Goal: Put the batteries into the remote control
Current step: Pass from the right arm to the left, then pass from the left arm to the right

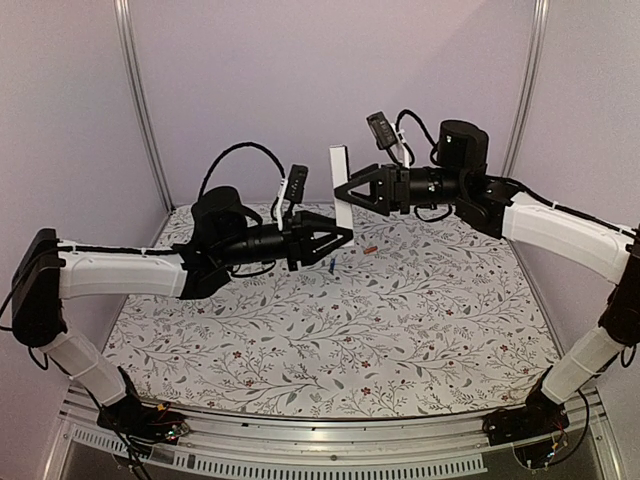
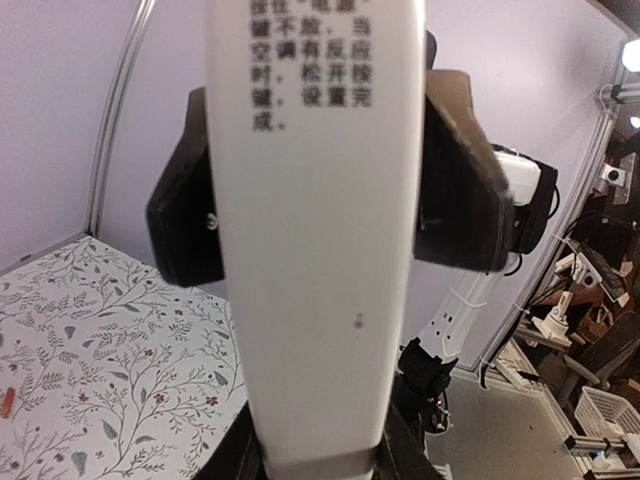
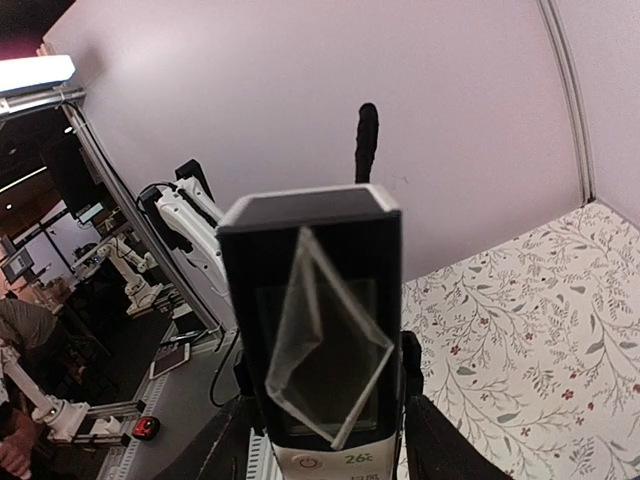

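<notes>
The remote control (image 1: 340, 185) stands upright in the air above the back of the table, a slim white bar. My left gripper (image 1: 345, 236) is shut on its lower end; in the left wrist view its white back (image 2: 315, 230) with printed text fills the picture. My right gripper (image 1: 341, 192) straddles the remote's middle from the right, jaws open with a small gap on each side. The right wrist view shows the remote's dark display face (image 3: 320, 330). Two batteries lie on the cloth below, one blue (image 1: 330, 265) and one orange-red (image 1: 370, 249) (image 2: 8, 402).
A flowered cloth (image 1: 330, 340) covers the table. Metal frame posts (image 1: 140, 100) (image 1: 527, 80) rise at the back corners before a pale wall. An aluminium rail (image 1: 330, 440) runs along the near edge between the arm bases.
</notes>
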